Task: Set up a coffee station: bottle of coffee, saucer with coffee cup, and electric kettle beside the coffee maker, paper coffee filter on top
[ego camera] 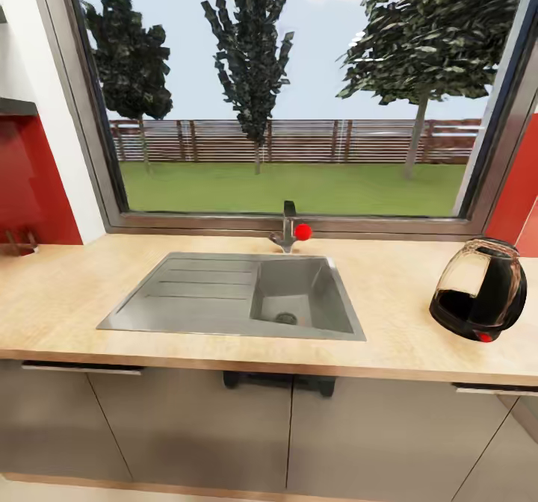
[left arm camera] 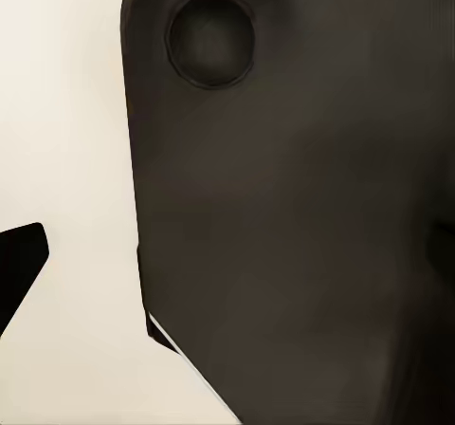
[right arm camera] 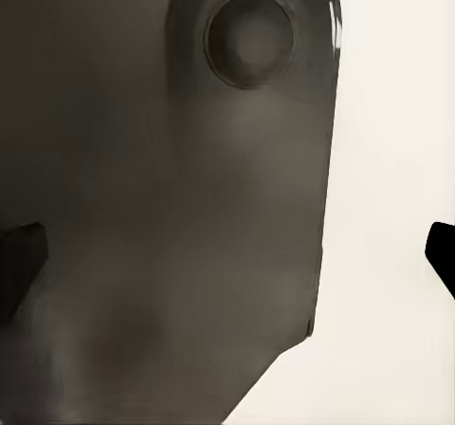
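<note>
1. Head view: facing the kitchen countertop (ego camera: 388, 285) square on, with the steel sink (ego camera: 232, 296) sunk into the middle of the slab and its tap (ego camera: 288, 227) with a red knob rising at the back edge under the window (ego camera: 284, 91). Finding the electric kettle (ego camera: 480, 289) standing upright near the right end of the slab, between front and back edges, well apart from the sink, red switch facing the front edge; probably waiting there to be shifted beside the coffee maker. Catching a small brown object (ego camera: 19, 242) at the far left end by the red wall (ego camera: 33, 181), too cropped to name. Judging the station as not yet assembled along this stretch.

2. Left wrist view: looking close against a dark grey rounded body part (left arm camera: 284, 207) with a round recess, pale surface behind; a black fingertip (left arm camera: 19, 268) poking in at one edge. Cannot tell whether released or clenched.

3. Right wrist view: looking likewise onto a dark grey housing (right arm camera: 171, 207) with a circular recess, black finger tips (right arm camera: 441, 254) at the edges, likely tucked for travel. Cannot tell the jaw state here either.
</note>
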`<state>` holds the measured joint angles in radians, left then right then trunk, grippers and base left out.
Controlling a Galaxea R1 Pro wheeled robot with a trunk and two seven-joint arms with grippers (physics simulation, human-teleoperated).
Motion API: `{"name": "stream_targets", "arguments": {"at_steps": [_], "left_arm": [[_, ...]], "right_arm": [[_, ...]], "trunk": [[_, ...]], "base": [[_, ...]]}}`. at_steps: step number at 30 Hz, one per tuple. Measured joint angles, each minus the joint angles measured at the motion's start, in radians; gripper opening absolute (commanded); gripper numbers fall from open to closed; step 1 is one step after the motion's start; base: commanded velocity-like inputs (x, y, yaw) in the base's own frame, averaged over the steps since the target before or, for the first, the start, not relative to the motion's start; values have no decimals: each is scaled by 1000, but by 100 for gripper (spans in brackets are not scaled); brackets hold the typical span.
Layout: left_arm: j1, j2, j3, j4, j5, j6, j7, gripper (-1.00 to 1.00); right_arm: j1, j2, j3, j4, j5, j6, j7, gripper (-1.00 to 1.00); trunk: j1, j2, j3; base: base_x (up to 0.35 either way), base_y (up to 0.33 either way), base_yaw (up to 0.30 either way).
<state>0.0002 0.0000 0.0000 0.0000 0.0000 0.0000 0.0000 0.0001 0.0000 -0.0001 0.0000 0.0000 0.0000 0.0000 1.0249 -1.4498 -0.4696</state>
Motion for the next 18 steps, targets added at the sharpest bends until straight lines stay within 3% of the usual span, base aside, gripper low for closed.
{"name": "stream_targets", "arguments": {"at_steps": [9, 12, 18], "left_arm": [[1, -3, 6, -8, 4, -6, -3, 100], [1, -4, 4, -9, 4, -7, -3, 100], [0, -6, 2, -15, 4, -9, -3, 100]], "right_arm": [[-4, 50, -2, -52, 1, -31, 3, 100], [-4, 52, -4, -69, 1, -33, 3, 100], [-4, 52, 0, -91, 1, -35, 3, 100]], "trunk": [[0, 0, 0], [0, 0, 0], [0, 0, -2]], "base": [[0, 0, 0], [0, 0, 81], [-7, 0, 254]]}}
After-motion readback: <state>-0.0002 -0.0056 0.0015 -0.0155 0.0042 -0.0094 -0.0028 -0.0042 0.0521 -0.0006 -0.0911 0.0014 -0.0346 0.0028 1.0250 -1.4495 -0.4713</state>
